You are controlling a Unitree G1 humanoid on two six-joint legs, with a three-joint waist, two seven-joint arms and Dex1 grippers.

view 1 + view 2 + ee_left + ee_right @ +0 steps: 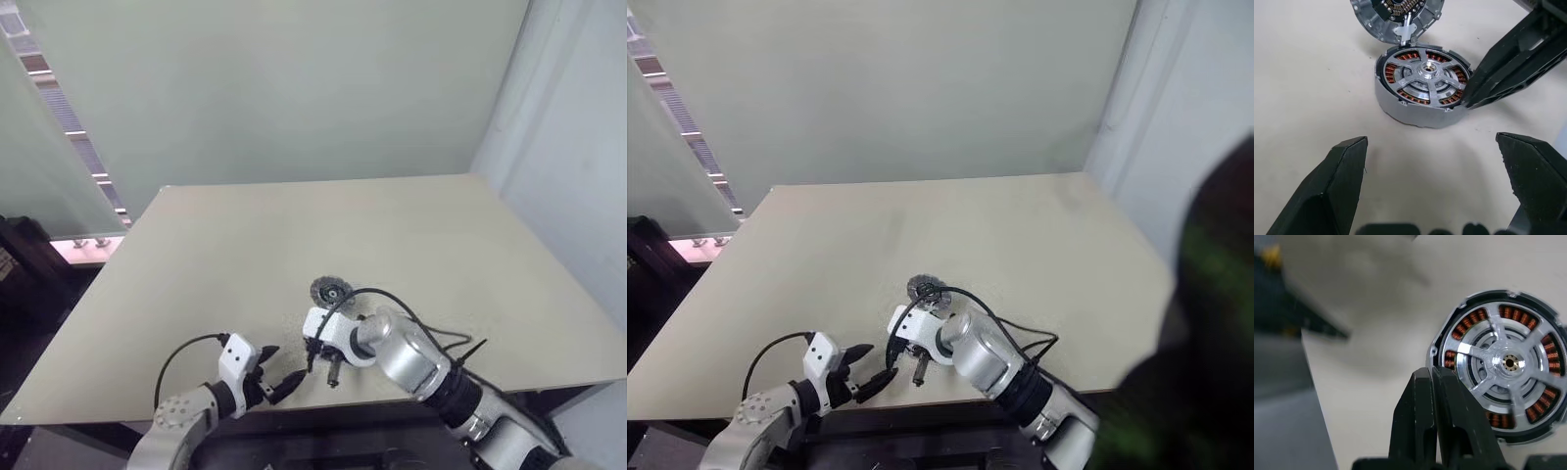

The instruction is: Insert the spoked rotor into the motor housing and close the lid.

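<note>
Right pincer (1436, 382): fingers pressed together, holding nothing, tips at the rim of the motor housing (1422, 105)
Left pincer (1432, 169): spread fully wide, empty, aimed at the housing from just beside it
Spoked rotor (1508, 364): seated in the housing, copper windings showing between its spokes; insertion judged done
Lid (1398, 14): lying open, touching the housing's far edge, apparently joined there by a small tab
Tabletop (411, 235): pale, carrying the assembly near its front edge
Step in hand: closing the lid; next move calls for swinging it over the rotor, the housing kept steady
</note>
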